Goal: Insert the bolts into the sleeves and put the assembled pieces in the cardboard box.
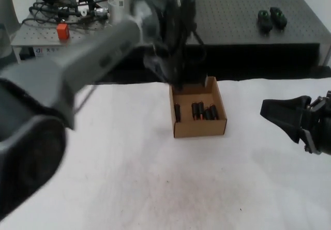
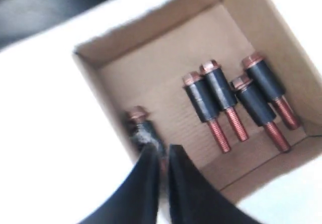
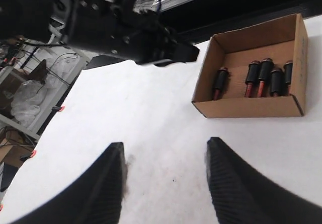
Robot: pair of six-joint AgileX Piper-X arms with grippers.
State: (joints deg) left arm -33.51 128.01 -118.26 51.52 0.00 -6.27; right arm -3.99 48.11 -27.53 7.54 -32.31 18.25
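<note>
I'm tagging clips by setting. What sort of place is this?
Probably a lab or workshop: a perforated breadboard table with tangled cables stands behind, and a cardboard box of sleeved bolts sits on the white-covered bench.

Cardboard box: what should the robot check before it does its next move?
1. Assembled pieces in the cardboard box: five lie inside. Ok.
2. Bolts through sleeves: the four lying side by side show it. Ok.
3. Fifth piece free of the left gripper: it lies just past the tips. Touching or apart: cannot tell.
4. Right gripper open with nothing between its fingers. Ok.
5. Box upright on the white cloth. Ok.
</note>
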